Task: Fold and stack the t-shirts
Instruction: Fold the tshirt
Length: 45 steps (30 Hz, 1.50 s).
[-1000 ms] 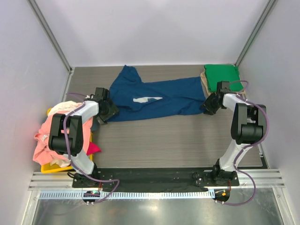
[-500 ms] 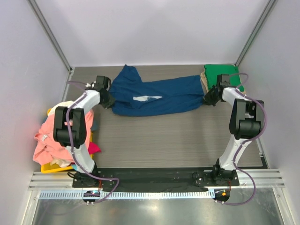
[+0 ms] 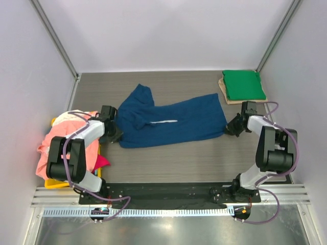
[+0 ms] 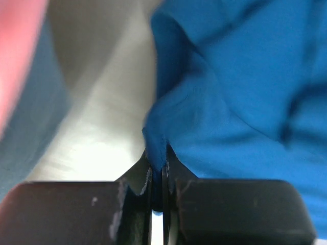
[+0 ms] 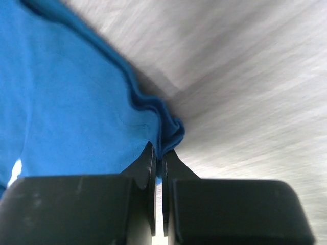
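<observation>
**Operator:** How is the work area laid out, read from the left edge across?

**Technician:** A heap of unfolded tees, salmon pink uppermost, is found at the left edge. Just to its right, the left gripper is clamped on the left end of the navy t-shirt. In the left wrist view a fold of blue cloth is pinched between jaws that are pressed together. The navy t-shirt is stretched across the middle of the table, with its white print creased into a thin strip. Its right end is gripped by the right gripper, and the right wrist view shows the jaws closed on a bunched hem. A folded green t-shirt is set on a folded tan one in the far right corner.

**Operator:** Which relation governs the coming move?

**Technician:** The garment's long axis is laid left to right, between the two grippers. Cloth is therefore found to the right of the left gripper and to the left of the right one, and each end is held by the gripper nearer to it. A spreading step ahead of folding is judged to be in hand. An even pull along that axis is called for, since wrinkles would be left by a slack end. The green t-shirt is nearer the right gripper.
</observation>
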Each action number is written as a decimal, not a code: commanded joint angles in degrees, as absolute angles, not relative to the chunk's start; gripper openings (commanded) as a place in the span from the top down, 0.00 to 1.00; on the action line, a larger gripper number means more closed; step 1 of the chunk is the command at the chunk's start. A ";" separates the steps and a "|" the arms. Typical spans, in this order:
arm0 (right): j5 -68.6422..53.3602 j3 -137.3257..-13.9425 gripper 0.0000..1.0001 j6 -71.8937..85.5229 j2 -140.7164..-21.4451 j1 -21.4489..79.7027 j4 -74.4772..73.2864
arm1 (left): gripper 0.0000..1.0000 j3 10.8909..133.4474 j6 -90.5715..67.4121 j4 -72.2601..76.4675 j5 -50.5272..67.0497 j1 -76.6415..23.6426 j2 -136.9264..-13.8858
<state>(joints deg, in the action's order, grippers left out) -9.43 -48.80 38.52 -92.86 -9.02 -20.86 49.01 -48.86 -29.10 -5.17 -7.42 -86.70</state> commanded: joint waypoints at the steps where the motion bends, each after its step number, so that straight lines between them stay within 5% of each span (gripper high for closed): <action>1: -6.15 -45.54 0.99 38.67 -90.09 -10.89 -21.18 | 0.97 46.85 -50.01 -28.04 -3.96 -7.21 -84.12; 12: -4.31 -35.60 0.96 40.08 -73.86 -13.71 -26.10 | 0.86 39.55 -51.33 -31.99 -2.64 -7.21 -72.17; 16: -2.64 -31.83 0.77 41.48 -66.39 -13.62 -29.52 | 0.80 38.15 -51.42 -35.14 -2.55 -7.21 -66.38; 18: -2.29 -30.77 0.67 42.01 -63.38 -13.62 -30.58 | 0.69 38.06 -51.42 -36.29 -2.46 -7.12 -64.70; 22: -2.02 -30.06 0.22 42.71 -56.97 -13.62 -33.57 | 0.38 38.93 -50.80 -39.45 -1.85 -7.21 -60.30; 25: -2.64 -32.77 0.15 42.01 -56.16 -13.62 -34.71 | 0.27 42.53 -48.08 -40.87 -2.89 -7.12 -57.40; 32: -4.48 -42.79 0.15 38.50 -58.01 -12.31 -34.81 | 0.18 55.62 -39.56 -35.43 -4.92 -7.21 -64.32; 45: -0.26 -50.63 0.17 34.37 -66.18 -0.02 -31.12 | 0.21 96.82 -33.57 -24.00 2.72 -7.12 -115.20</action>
